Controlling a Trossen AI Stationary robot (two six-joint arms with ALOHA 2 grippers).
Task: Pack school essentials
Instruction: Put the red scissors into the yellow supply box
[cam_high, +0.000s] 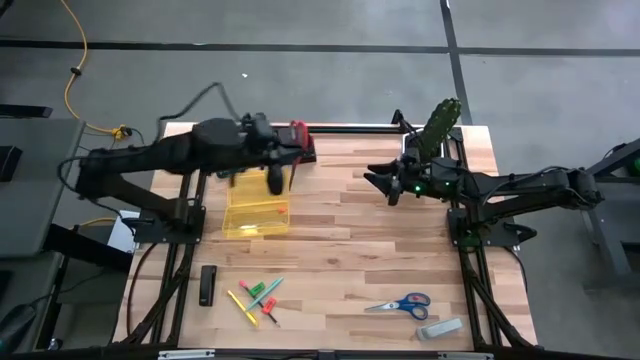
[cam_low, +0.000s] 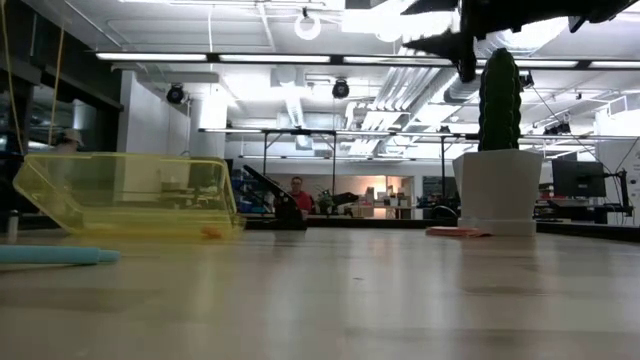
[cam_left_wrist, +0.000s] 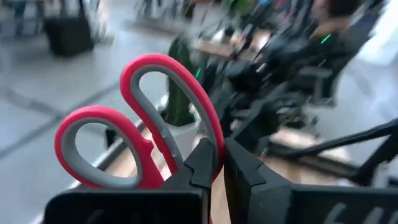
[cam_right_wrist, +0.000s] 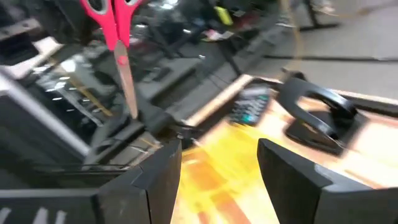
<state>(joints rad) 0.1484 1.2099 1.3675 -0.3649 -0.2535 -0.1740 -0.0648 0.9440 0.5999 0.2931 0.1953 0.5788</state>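
left gripper is clamped on the red-handled scissors, held in the air over the yellow box; right gripper hangs partly open and empty near the cactus; blue-handled scissors and pens lie at the table's front; the box's contents are hard to make out

Your box sits on the table toward its far-left corner, the cactus at the far-right corner. Pens lie near the front edge, with scissors toward the front-right corner.
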